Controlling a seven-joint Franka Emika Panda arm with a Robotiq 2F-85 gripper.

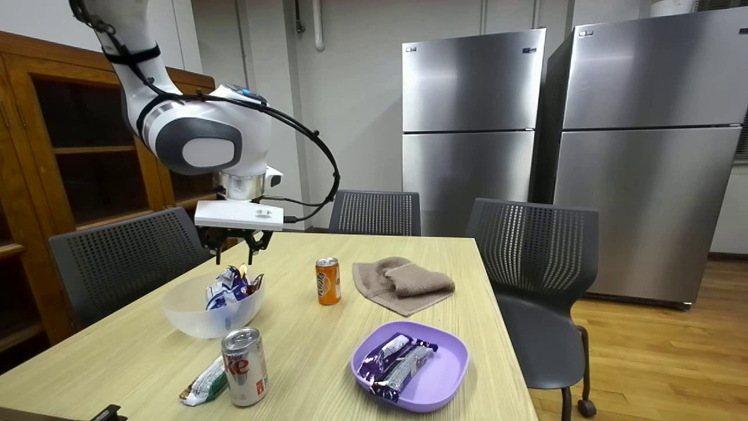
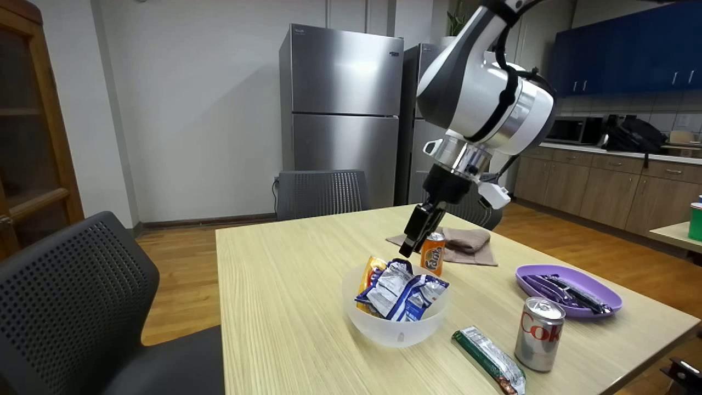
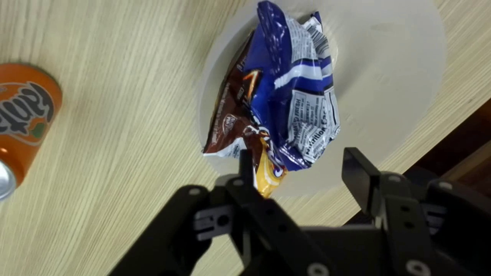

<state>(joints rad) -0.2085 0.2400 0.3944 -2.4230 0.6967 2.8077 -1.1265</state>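
My gripper [image 1: 234, 259] is open and empty above a frosted white bowl [image 1: 196, 318], pointing down; it also shows in an exterior view [image 2: 407, 250] and the wrist view [image 3: 296, 159]. The bowl [image 3: 391, 80] holds a crumpled blue and white snack bag [image 3: 276, 88] and a brown and yellow bag [image 3: 232, 119]. In the wrist view the yellow end lies beside one fingertip; whether they touch I cannot tell. Both bags stick up over the rim in an exterior view, the blue bag [image 2: 390, 293] in front of the yellow one [image 2: 368, 277]. An orange Fanta can [image 1: 328, 282] stands upright near the bowl.
A silver Diet Coke can [image 1: 245, 368] stands beside a green-wrapped bar [image 1: 208, 384] on the table [image 1: 304, 362]. A purple plate [image 1: 447, 374] holds purple-wrapped bars [image 1: 387, 355]. A brown cloth [image 1: 380, 286] lies behind it. Chairs [image 1: 377, 211] surround the table; a wooden cabinet [image 1: 17, 146] stands close by.
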